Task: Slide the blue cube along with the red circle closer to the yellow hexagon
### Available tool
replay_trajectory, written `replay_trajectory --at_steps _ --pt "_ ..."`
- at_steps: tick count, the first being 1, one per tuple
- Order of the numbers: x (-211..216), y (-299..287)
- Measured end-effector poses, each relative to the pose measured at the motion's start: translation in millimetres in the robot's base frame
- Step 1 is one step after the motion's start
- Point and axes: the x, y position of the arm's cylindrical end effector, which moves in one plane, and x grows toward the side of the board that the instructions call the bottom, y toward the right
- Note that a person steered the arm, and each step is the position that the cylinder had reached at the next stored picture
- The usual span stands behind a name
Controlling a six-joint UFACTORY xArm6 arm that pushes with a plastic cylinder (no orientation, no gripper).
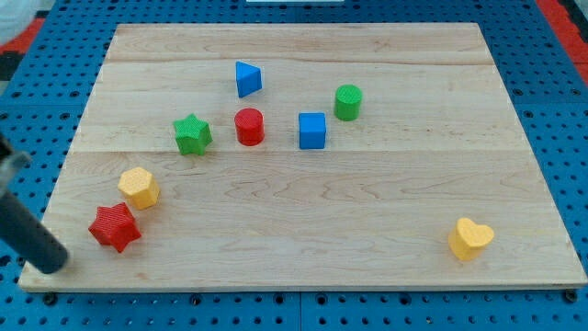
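Observation:
The blue cube (312, 131) sits near the board's middle, with the red circle (249, 126) a short way to its left. The yellow hexagon (139, 188) lies at the lower left, touching or nearly touching a red star (115, 227) below it. My tip (53, 263) is at the board's lower left corner, left of the red star and far from the blue cube and red circle.
A green star (192, 134) lies left of the red circle. A blue triangle (247, 79) is above the red circle. A green cylinder (347, 102) is up and right of the blue cube. A yellow heart (470, 238) lies at the lower right.

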Motion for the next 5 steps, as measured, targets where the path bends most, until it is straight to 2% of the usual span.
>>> replay_trajectory --at_steps 1,2,3,4,5 --pt "-22.3 57.6" --pt "-37.2 64.2" --pt "-63.8 176.8" --pt "-118.3 302.0" --pt "-170.4 348.2"
